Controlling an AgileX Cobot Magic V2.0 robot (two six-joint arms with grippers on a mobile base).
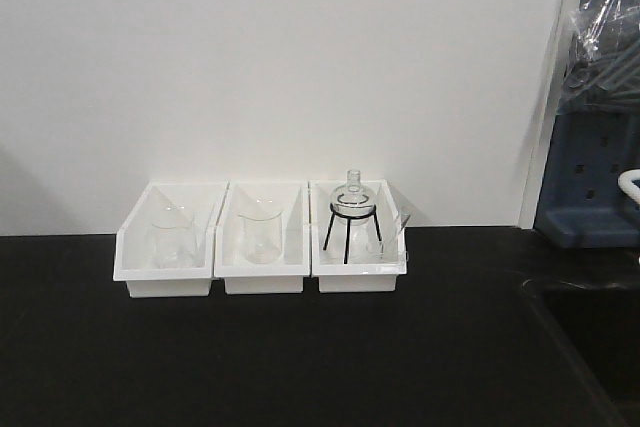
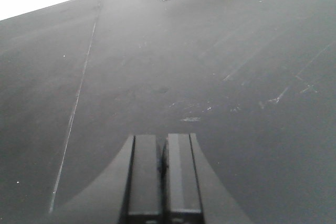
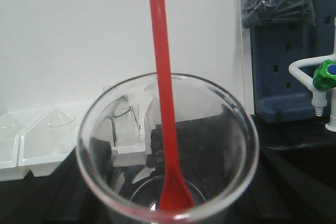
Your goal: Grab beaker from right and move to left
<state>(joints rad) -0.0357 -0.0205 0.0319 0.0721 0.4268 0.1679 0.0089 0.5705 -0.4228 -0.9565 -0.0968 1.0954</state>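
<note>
Left gripper: fingers pressed together with only a hairline seam between them, holding nothing, poised over the black bench. The right gripper is closed on the beaker, its fingers dark and blurred on either side. Its wrist camera looks straight into the beaker, which fills the lower frame; we take this as the task's vessel.

The beaker is upright, long axis vertical, mouth up. A red spatula stands inside it, bowl at the bottom and handle rising past the rim. The frame cuts off the base, so we cannot say whether the beaker rests on the bench or hangs clear of it. It does not appear in the front view.

Farther off and to the left lie the three white trays. The right tray, with its tripod and flask, shows through the glass.

We judge the right arm much the nearer, with the beaker in its grip; the move runs leftward along the near bench. For open room, the bench in front of the trays is bare across its width. The edges to mind are the tray fronts on the far side, and what looks like a sink and the tap to the right. The loose spatula may also tip with any tilt.
</note>
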